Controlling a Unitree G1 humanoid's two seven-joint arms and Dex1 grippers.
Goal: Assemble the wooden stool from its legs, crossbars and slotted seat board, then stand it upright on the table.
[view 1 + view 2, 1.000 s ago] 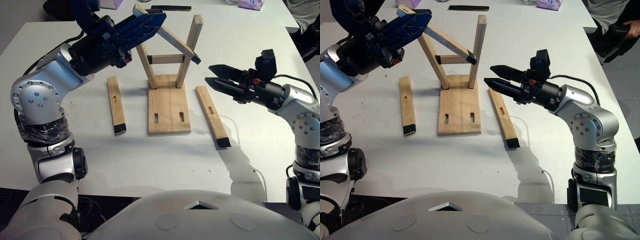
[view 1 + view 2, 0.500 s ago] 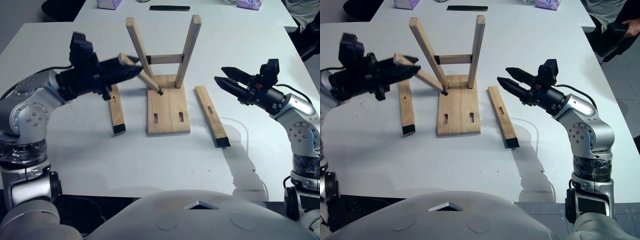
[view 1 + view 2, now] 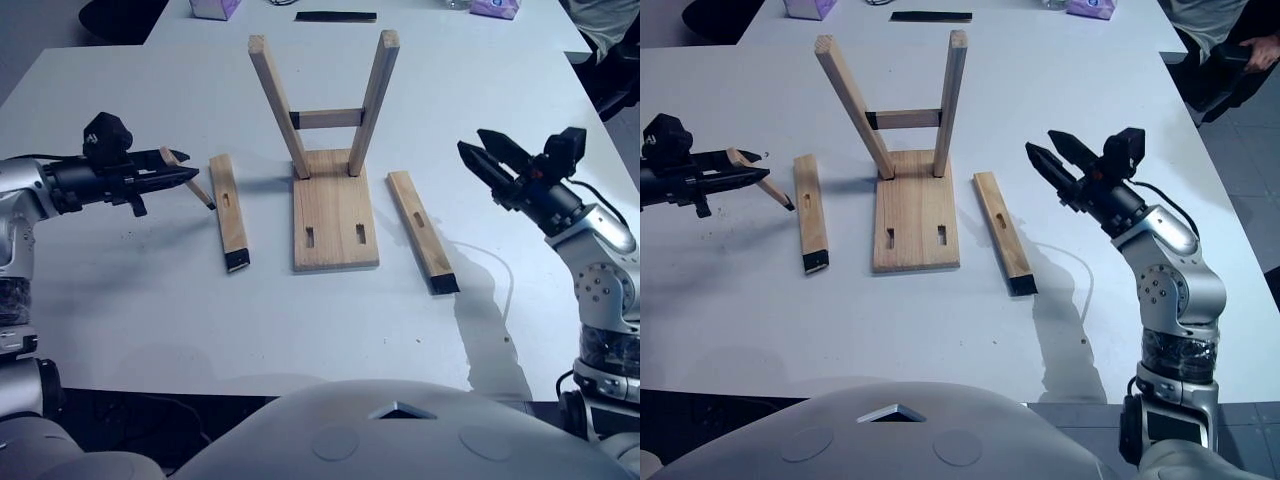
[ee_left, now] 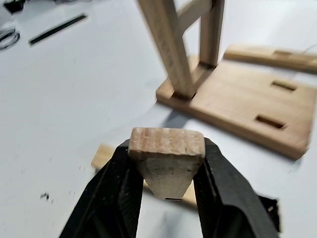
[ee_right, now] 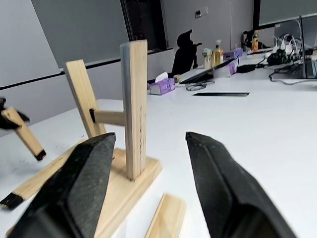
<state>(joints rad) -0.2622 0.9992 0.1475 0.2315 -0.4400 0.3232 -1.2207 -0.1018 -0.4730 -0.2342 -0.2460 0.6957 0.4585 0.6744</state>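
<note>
Pointing level, the left end effector (image 3: 193, 173) is clamped on a short wooden bar (image 3: 204, 195). The right end effector (image 3: 472, 142) is held raised, spread open.

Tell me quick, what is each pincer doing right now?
Left pincer: closed on a short crossbar.
Right pincer: open, holding nothing.

White table (image 3: 300, 330), black strip (image 3: 336, 16) (far edge)
</note>
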